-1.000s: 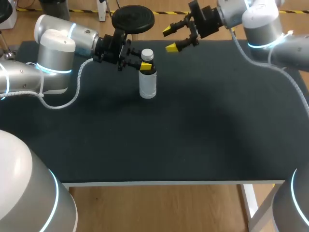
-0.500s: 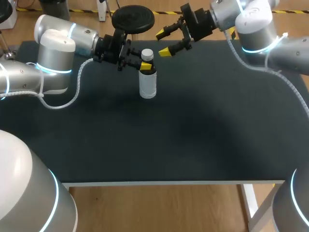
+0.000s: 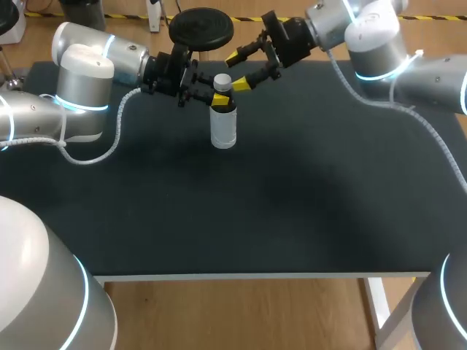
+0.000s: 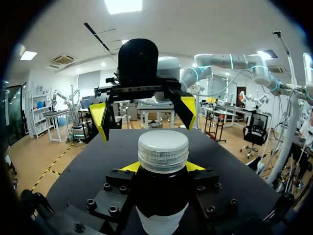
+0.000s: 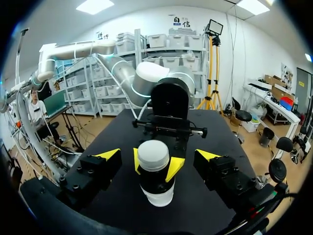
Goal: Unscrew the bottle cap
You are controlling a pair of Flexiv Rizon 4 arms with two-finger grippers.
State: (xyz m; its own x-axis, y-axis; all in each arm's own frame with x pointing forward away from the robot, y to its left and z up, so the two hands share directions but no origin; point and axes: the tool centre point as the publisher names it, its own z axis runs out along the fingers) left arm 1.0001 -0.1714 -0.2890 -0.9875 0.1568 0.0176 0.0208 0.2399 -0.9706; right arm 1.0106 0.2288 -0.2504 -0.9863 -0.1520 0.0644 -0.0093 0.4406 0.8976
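Your right gripper [image 3: 236,71] has swung in toward the cap [image 3: 222,82], fingers spread; your left gripper [image 3: 221,99] clamps the bottle [image 3: 223,130]; any print seems unreadable.

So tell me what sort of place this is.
Probably a robotics test bench: the left gripper clamps a bottle on a black table while the right gripper stands open near its cap.

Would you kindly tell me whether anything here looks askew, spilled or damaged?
Nothing stands out. The bottle stands upright on the table with its cap on. The left gripper is shut on its neck, the right gripper is open near the cap, and no spill shows.
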